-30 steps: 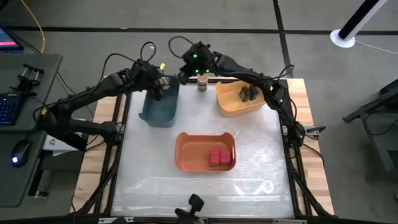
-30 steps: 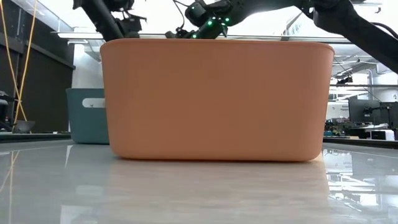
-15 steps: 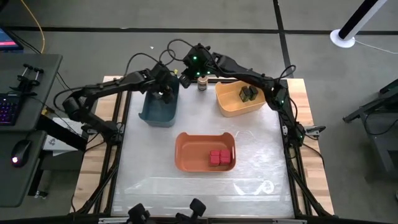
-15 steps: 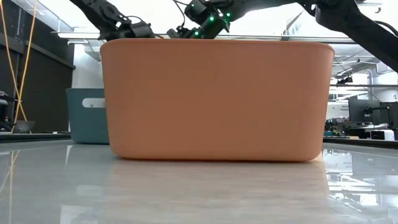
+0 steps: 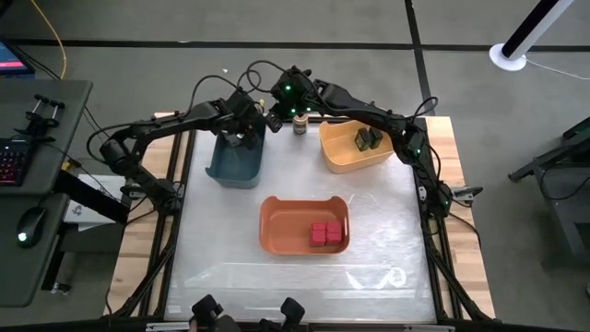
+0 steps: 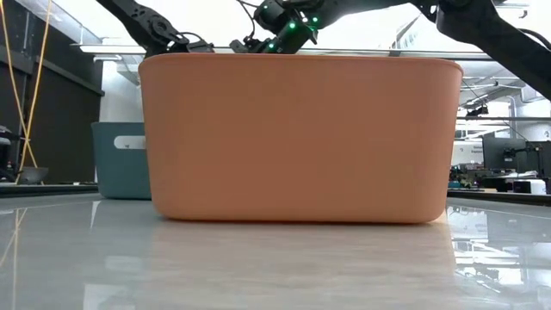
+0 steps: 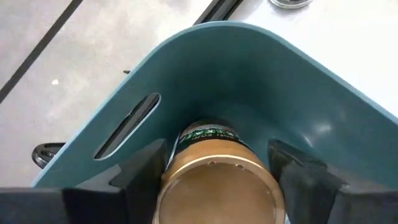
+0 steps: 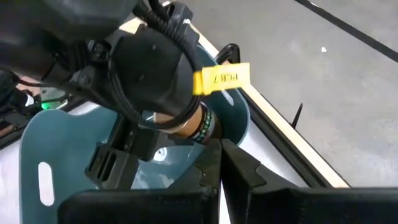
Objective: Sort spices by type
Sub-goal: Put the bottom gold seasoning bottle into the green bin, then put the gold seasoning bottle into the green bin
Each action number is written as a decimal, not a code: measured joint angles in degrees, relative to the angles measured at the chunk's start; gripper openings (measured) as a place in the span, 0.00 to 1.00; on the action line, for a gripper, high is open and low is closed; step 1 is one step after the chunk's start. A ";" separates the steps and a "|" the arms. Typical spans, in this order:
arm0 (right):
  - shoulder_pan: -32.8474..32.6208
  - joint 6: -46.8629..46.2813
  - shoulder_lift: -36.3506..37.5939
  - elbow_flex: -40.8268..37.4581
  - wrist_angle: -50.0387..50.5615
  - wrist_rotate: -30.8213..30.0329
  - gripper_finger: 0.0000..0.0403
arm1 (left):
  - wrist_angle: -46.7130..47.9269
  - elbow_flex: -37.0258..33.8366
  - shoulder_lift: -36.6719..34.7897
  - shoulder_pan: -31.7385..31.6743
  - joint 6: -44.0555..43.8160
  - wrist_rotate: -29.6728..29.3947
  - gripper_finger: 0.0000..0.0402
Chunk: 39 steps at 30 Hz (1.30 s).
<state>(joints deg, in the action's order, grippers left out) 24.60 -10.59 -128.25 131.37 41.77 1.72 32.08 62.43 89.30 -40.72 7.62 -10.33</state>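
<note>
My left gripper [image 5: 245, 134] reaches down into the blue bin [image 5: 230, 166], open around a round jar with a tan lid [image 7: 217, 180]. The right wrist view shows that jar [image 8: 202, 124] under the left wrist. A second tan-lidded jar [image 5: 300, 124] stands on the table between the blue and yellow bins. My right gripper [image 5: 275, 110] hovers just left of this jar, shut and empty [image 8: 221, 165]. Dark containers [image 5: 369, 138] lie in the yellow bin [image 5: 336, 157]. Red cubes [image 5: 324, 233] lie in the orange bin [image 5: 277, 207]. My left gripper has its two fingers [image 7: 146, 174] apart on either side of the jar, just below the lid [image 7: 180, 146]. The fingers come from above, pointing down into the blue bin. The jar leans inside the bin's walls [image 7: 261, 81]; whether its bottom touches the floor is hidden.
The orange bin [image 6: 297, 138] fills the low view and hides most of the table behind it, with the blue bin [image 6: 120, 159] peeking out at its left. Both arms crowd the table's far edge. The near half of the table holds only the orange bin.
My left gripper has carried the jar a little toward the table's right and down, from above the blue bin's far rim into the bin, while its arm has swung forward over the table. It has opened a little, letting go of the jar.
</note>
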 joint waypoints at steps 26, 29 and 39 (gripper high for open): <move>7.35 -3.10 0.31 -1.18 10.20 -3.01 0.00 | -0.87 2.70 -18.65 -1.69 -6.95 12.02 0.81; 9.85 -6.40 0.17 -4.06 10.74 -0.32 0.00 | -5.82 -2.45 -25.18 -1.12 -11.08 15.19 0.81; 9.60 -6.90 0.11 -12.34 6.56 1.52 0.00 | -15.39 -14.92 -40.03 3.91 -27.84 13.47 0.81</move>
<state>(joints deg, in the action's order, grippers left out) 34.20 -17.49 -128.14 119.03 48.33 3.24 16.68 47.52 49.26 -36.81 -20.22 3.14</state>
